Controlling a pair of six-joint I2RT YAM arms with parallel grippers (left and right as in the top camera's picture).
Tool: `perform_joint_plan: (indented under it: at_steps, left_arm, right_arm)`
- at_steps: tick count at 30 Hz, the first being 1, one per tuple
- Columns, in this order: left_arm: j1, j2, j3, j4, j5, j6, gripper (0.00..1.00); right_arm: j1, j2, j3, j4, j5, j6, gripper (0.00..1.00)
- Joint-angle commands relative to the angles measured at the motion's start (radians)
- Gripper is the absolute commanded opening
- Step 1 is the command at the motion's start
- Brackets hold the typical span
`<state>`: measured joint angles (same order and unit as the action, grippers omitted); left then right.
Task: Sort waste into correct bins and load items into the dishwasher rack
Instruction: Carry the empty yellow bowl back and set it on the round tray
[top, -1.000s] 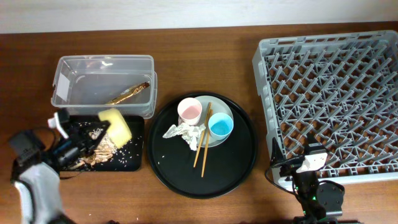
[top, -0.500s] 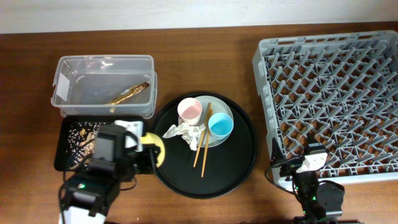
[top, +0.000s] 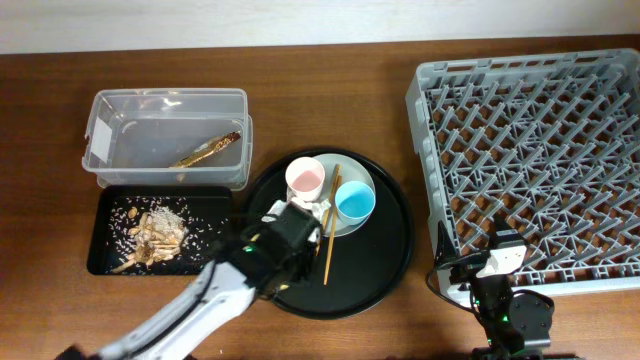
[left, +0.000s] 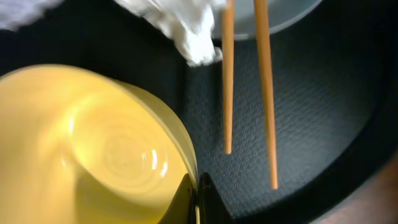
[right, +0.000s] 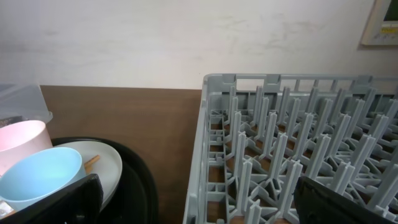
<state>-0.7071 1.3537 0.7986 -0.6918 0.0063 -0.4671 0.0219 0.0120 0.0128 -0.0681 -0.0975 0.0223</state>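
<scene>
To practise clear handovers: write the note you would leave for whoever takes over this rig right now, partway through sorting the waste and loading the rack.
Left gripper: shut on the rim of the yellow bowl, over the round black tray.
Right gripper: open, holding nothing, by the dishwasher rack.
Done: food scraps in the shallow black tray; brown wrapper in the clear box.
Left: bin the napkin and chopsticks, both on the round tray. Rack the bowl, pink cup, blue cup and plate; nothing is racked yet.
</scene>
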Motion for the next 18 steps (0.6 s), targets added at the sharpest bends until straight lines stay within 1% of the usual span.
perform_joint_plan:
  at_steps: [1,3,4,6,7,8,12,14,16,17,18]
  left_arm:
    - [-0.040,0.052,0.007,0.008,-0.087,-0.035,0.00]
    - [-0.048,0.054,0.007,0.007,-0.090,-0.037,0.08]
    - [-0.048,0.054,0.008,0.007,-0.090,-0.037,0.15]
    - [-0.048,0.054,0.014,0.007,-0.090,-0.039,0.36]
    - [-0.048,0.054,0.022,0.005,-0.090,-0.041,0.45]
    - [-0.048,0.053,0.039,-0.002,-0.090,-0.040,0.52]
    - [-0.048,0.038,0.156,-0.064,-0.113,-0.040,0.52]
    - [-0.047,0.031,0.207,-0.091,-0.163,-0.032,0.52]
    - [-0.048,0.032,0.233,-0.078,-0.232,-0.008,0.52]
    - [-0.048,0.032,0.233,-0.055,-0.265,0.031,0.59]
    - [-0.048,0.035,0.233,-0.043,-0.295,0.063,0.62]
  right_arm:
    - [0.003,-0.006,-0.007,-0.001,0.002,0.002,0.98]
    - [0.003,-0.006,-0.007,-0.001,0.002,0.002,0.99]
    - [0.003,-0.006,-0.007,-0.001,0.002,0.002,0.99]
    - [0.003,-0.006,-0.007,-0.001,0.002,0.002,0.99]
    - [0.003,-0.006,-0.007,-0.001,0.002,0.002,0.99]
    - [0.003,-0.006,-0.007,-0.001,0.002,0.002,0.99]
    - [0.003,-0.006,-0.007,-0.001,0.002,0.002,0.99]
    - [0.003,-0.006,-0.007,-0.001,0.002,0.002,0.99]
    - [0.003,-0.006,-0.007,-0.001,0.002,0.002,0.99]
    - [0.003,-0.006,-0.007,-0.001,0.002,0.002,0.99]
    - [0.003,-0.006,-0.007,-0.001,0.002,0.002,0.99]
